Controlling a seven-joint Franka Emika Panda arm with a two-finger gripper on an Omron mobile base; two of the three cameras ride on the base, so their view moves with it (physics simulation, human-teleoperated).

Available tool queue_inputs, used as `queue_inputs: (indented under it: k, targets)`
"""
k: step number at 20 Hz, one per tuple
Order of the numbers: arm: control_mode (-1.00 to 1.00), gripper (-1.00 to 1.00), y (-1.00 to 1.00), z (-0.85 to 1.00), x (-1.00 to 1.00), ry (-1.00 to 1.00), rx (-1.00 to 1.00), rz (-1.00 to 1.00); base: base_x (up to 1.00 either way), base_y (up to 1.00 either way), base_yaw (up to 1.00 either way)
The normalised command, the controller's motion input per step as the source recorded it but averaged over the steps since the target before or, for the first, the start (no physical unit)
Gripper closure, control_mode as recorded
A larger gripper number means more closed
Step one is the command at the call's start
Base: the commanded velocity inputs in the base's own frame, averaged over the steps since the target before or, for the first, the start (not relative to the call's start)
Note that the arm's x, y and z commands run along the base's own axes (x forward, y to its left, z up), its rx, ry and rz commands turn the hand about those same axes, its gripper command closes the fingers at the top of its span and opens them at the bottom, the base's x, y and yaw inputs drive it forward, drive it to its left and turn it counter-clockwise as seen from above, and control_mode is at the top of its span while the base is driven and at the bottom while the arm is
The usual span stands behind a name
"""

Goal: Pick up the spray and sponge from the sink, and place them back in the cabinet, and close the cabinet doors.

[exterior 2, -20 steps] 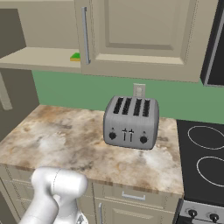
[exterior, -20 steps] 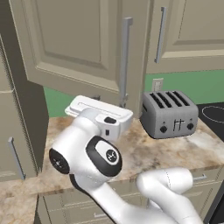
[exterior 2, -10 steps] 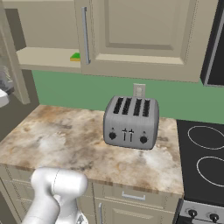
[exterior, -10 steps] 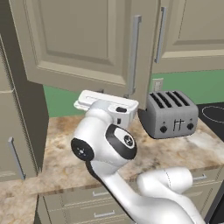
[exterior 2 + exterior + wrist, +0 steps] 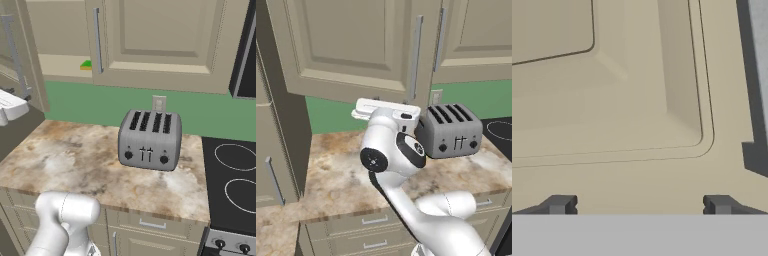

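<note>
A: Where do the cabinet doors stand?

B: The left cabinet door (image 5: 356, 47) is swung out from the wall, a tall beige panelled door with a slim vertical silver handle (image 5: 415, 55) near its free edge. In the hand view its recessed panel (image 5: 612, 95) sits close in front, the handle's grey bar (image 5: 759, 75) running along the right edge.

A: And the other?

B: The right cabinet door (image 5: 160, 42) lies flat and shut, its handle (image 5: 97, 40) upright at the left edge.

A: Inside the cabinet (image 5: 55, 37)?

B: A plain beige shelf (image 5: 62, 67). At its right end, just beside the shut door's edge, a small green and yellow corner shows, the sponge (image 5: 86, 65) most likely. The rest is hidden.
</note>
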Motion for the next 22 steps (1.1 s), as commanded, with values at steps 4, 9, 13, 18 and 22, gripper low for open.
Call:
queue_inputs:
  k: [4,9,13,18,22]
  targets:
    - [-1.00,-1.00,-0.19,0.00,0.37,0.00,0.00,0.09,0.00,0.00,0.00]
    - [-1.00,-1.00,-0.17,0.00,0.36,0.00,0.00,0.09,0.00,0.00,0.00]
    - [-1.00,-1.00,-0.16,0.00,0.37,0.00,0.00,0.09,0.00,0.00,0.00]
    - [-1.00,-1.00,-0.17,0.00,0.37,0.00,0.00,0.08,0.00,0.00,0.00]
    - [-1.00,-1.00,-0.14,0.00,0.38,0.00,0.00,0.07,0.00,0.00,0.00]
